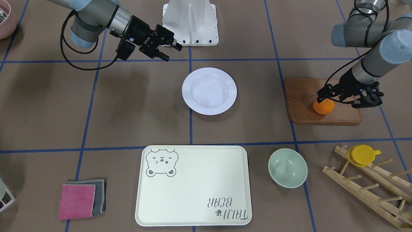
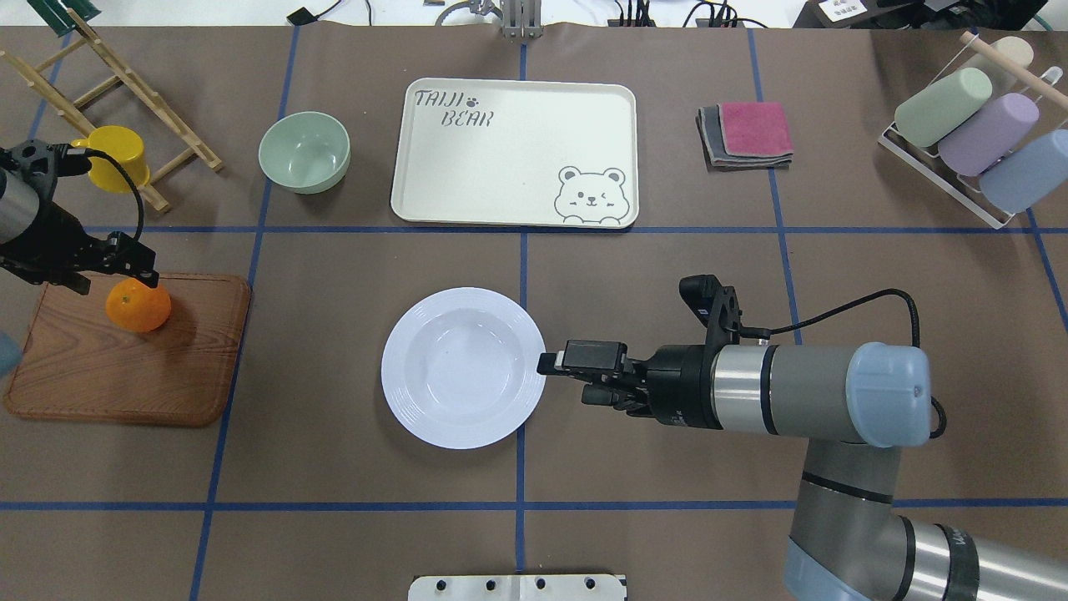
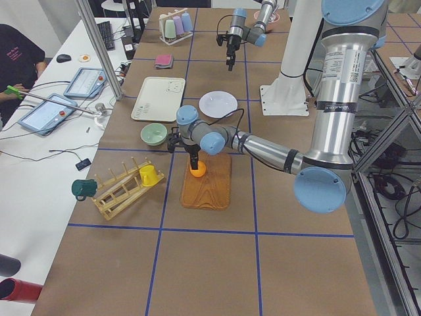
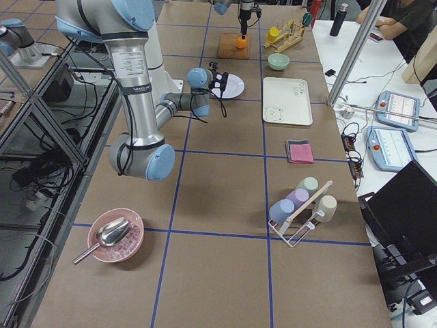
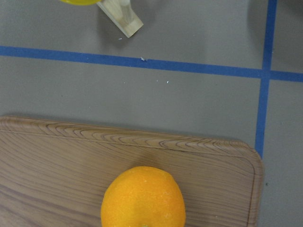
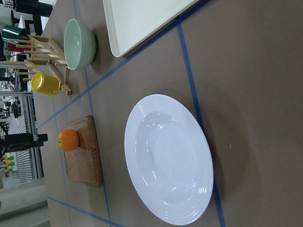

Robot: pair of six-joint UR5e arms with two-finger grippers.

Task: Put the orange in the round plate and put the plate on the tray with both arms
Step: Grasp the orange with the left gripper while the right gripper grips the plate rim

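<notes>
Found orange [image 2: 138, 307] resting on wooden board [image 2: 125, 376], close to board's far edge, on robot's L side of table [image 2: 334, 501]. Saw L gripper [image 2: 142, 271] pointing down right over fruit, tips at its top in overhead & L-side views. Couldn't tell if touching. Read jaws as open from front view, but caught no fingers in L wrist view, just orange at bottom edge w/ board grain under it.

Spotted round plate [image 2: 463, 367] flat on table at centre, straddling a blue tape line, w/ nothing in it, well apart from orange. Noted tray [image 2: 513, 154] beyond plate at table's far side, apart from it, bear drawing at corner nearest robot's R, lettering at opposite corner.

Found R gripper [image 1: 173, 53] tilted down at a slant, aimed twd plate from robot's R. Read jaws as spread, w/ clear gap btwn the 2 fingers in front view. Saw one tip overlap plate rim in overhead view, but judged gripper raised above table & not touching plate from front and side views. Got whole plate in R wrist view, w/ orange & board far behind.

Also noted pale green bowl [image 2: 304, 152] just L of tray, yellow cup [image 2: 117, 157] on wooden rack [image 2: 167, 113] beyond board, pink cloth [image 2: 755, 125] over grey one R of tray.
</notes>
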